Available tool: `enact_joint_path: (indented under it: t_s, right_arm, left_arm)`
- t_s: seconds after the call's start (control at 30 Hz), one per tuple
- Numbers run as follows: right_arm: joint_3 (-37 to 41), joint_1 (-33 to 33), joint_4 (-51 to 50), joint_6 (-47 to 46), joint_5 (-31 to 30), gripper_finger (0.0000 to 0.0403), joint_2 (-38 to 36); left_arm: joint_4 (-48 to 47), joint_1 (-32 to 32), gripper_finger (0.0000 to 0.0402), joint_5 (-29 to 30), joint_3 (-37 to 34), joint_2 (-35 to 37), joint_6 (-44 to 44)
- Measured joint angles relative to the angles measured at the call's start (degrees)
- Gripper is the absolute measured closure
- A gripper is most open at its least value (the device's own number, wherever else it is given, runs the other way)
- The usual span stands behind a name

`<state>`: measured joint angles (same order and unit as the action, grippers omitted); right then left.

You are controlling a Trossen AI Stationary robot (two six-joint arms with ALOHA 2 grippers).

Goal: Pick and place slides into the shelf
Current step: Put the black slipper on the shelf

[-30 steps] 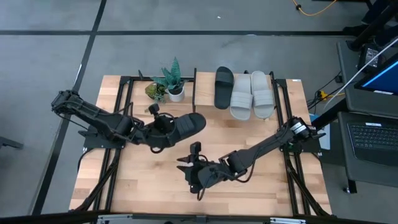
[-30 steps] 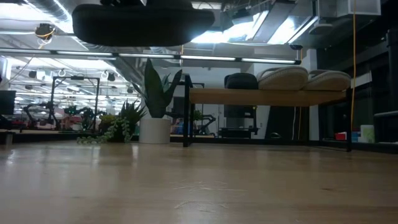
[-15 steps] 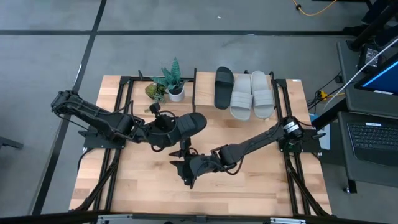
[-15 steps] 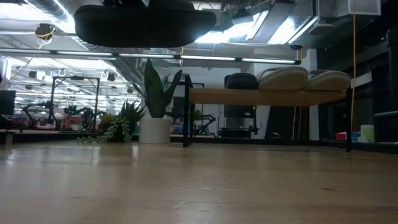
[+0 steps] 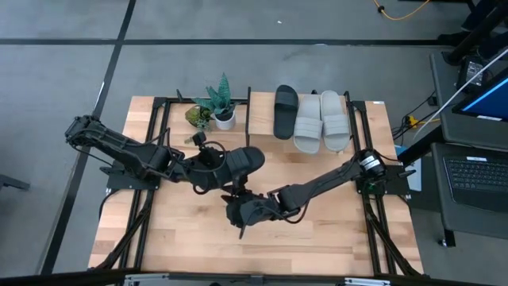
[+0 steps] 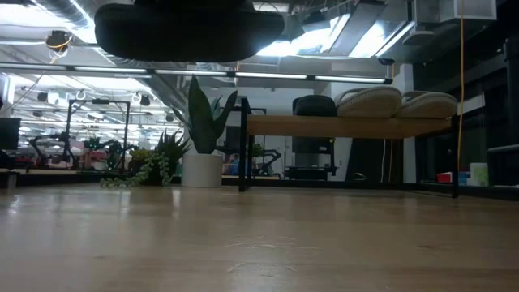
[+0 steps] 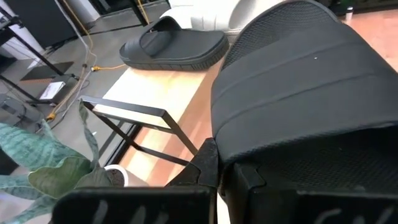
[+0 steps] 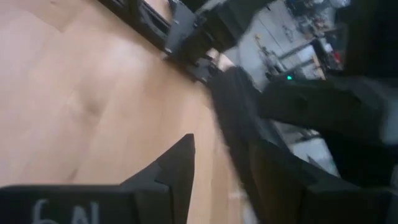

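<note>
The right claw (image 5: 236,208) is partly open and holds nothing. It is seen near the front middle of the table (image 5: 159,238), just under the raised black slide (image 5: 235,163), close to it but not gripping it. In the right wrist view one dark finger (image 8: 177,163) shows over bare wood, with the black slide blurred just ahead.

The left claw (image 5: 200,168) is pinched tight on the heel end of that black slide, which is held up in the air above the table. In the low view the slide (image 6: 182,28) hangs high over the wood, touching nothing below.

Farther back, a potted plant (image 5: 223,105) stands by the shelf (image 5: 260,119). On the shelf top, one black slide (image 5: 286,111) and two light grey slides (image 5: 321,121) are already laid side by side.

So three slides are placed, and the last one is being carried. It looks as if a hand-over may be meant, from the left claw to the right one. Next, the slide needs to be gripped firmly by the open claw before it is let go by the other. Then it must be taken to the bare part of the shelf top, beside the other black slide.
</note>
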<state>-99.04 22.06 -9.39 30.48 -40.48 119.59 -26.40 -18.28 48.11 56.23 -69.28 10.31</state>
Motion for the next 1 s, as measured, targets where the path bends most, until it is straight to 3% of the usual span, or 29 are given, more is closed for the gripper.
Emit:
enact_joint_path:
  t_s: [0.17,1.0]
  right_arm:
    - [0.0,-0.3,0.0,1.4,-3.6,0.0250,0.0]
    - [0.0,-0.4,3.3,5.8,-5.4,0.0250,0.0]
  left_arm:
    - [0.0,0.1,0.0400,-1.1,0.0,0.0,0.0]
    - [0.0,-0.1,0.0401,-2.9,0.0,0.0,-0.3]
